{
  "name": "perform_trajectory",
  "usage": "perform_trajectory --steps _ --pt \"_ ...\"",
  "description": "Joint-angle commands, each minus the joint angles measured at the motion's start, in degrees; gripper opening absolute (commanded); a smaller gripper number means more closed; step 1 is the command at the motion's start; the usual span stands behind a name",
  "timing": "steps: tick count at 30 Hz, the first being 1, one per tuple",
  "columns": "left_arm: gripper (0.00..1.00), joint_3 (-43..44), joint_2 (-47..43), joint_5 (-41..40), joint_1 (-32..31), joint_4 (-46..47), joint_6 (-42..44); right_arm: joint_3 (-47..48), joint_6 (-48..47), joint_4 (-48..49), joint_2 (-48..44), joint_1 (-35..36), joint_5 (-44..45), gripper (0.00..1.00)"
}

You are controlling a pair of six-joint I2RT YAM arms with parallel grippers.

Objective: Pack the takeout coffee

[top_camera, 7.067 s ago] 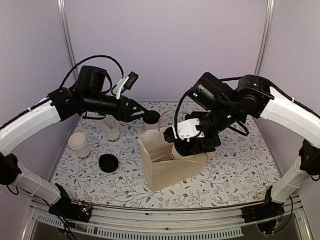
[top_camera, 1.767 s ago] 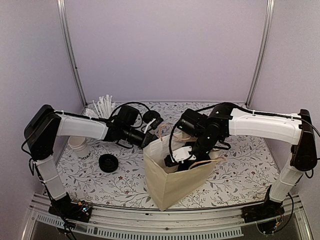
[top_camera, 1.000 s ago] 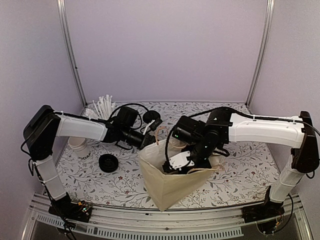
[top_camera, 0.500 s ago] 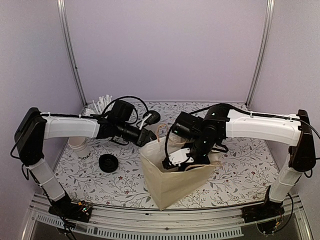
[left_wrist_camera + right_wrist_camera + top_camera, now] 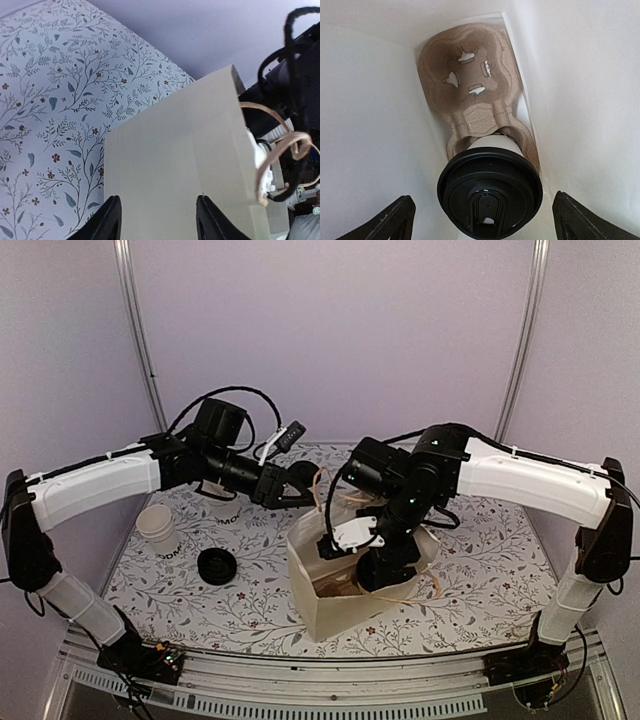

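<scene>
The takeout coffee (image 5: 490,192), a white cup under a black lid, stands in a brown pulp carrier (image 5: 470,85) at the bottom of the paper bag (image 5: 345,590). My right gripper (image 5: 482,196) hangs over it inside the bag, open wide, with both fingers clear of the lid. In the top view the right gripper (image 5: 385,575) reaches down into the bag's mouth. My left gripper (image 5: 300,483) hovers above the bag's left rim near its handles (image 5: 272,160). The left gripper (image 5: 158,197) is open, and only the bag's outer wall (image 5: 185,165) shows beyond its fingers.
Stacked lidless white cups (image 5: 158,528) stand at the left of the floral table (image 5: 480,560). A loose black lid (image 5: 217,565) lies in front of them. Another white cup (image 5: 222,508) sits partly hidden under the left arm. The bag's handles curl by the right arm.
My left arm has lifted up and away from the bag's rim. The bag now stands squarer on the table. The right arm has risen a little in the bag's mouth.
</scene>
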Motion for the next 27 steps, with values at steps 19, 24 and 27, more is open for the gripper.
perform_trajectory --steps 19,24,27 --pt "0.55 9.75 -4.86 -2.47 -6.71 -19.28 8.26 4.43 -0.04 -2.41 1.24 -0.28 -2.65 0.84" --pt "0.51 11.44 -3.21 -3.20 -6.95 -17.85 8.39 4.81 0.23 -2.04 1.24 -0.28 -2.32 0.88" --pt "0.46 13.16 -1.45 -5.54 -6.99 -18.42 9.03 5.35 0.42 -1.94 1.24 -0.28 -2.27 0.91"
